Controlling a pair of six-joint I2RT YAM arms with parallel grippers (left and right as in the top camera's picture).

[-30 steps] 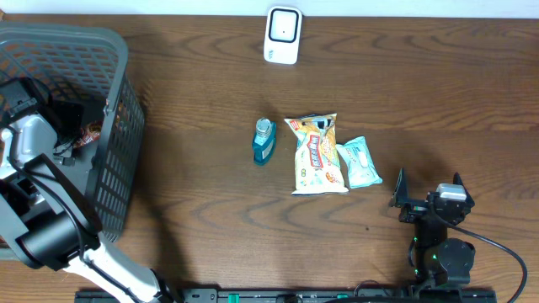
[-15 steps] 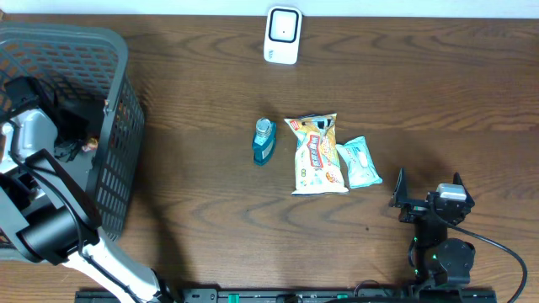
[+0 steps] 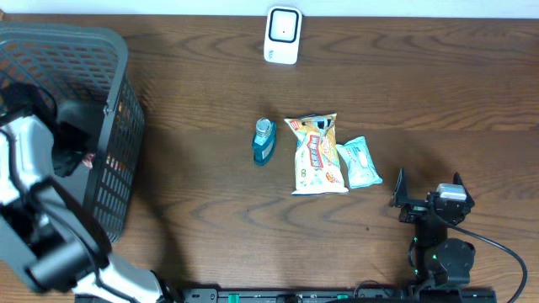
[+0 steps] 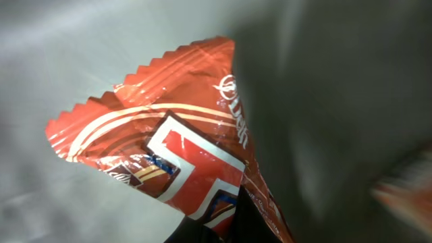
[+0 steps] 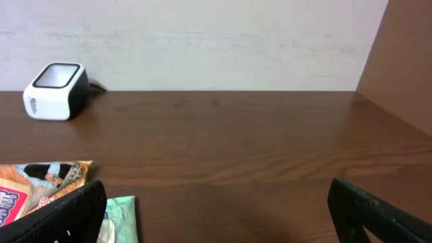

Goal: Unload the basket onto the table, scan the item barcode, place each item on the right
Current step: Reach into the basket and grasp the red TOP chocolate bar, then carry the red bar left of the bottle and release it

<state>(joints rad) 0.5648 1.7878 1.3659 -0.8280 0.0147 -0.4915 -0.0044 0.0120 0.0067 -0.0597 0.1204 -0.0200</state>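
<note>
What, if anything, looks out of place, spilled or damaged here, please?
Nothing looks spilled or damaged. The teal bottle stands upright beside the yellow snack bag, and the red snack packet looks creased where the left gripper pinches it.

We see a left arm [image 3: 25, 164] made of white and light grey rounded shells with black joints, and a right arm [image 3: 446, 257] all black, with small green lights [image 3: 435, 257], a thin black cable [image 3: 497, 244] and flat black fingers [image 5: 67, 210].
</note>
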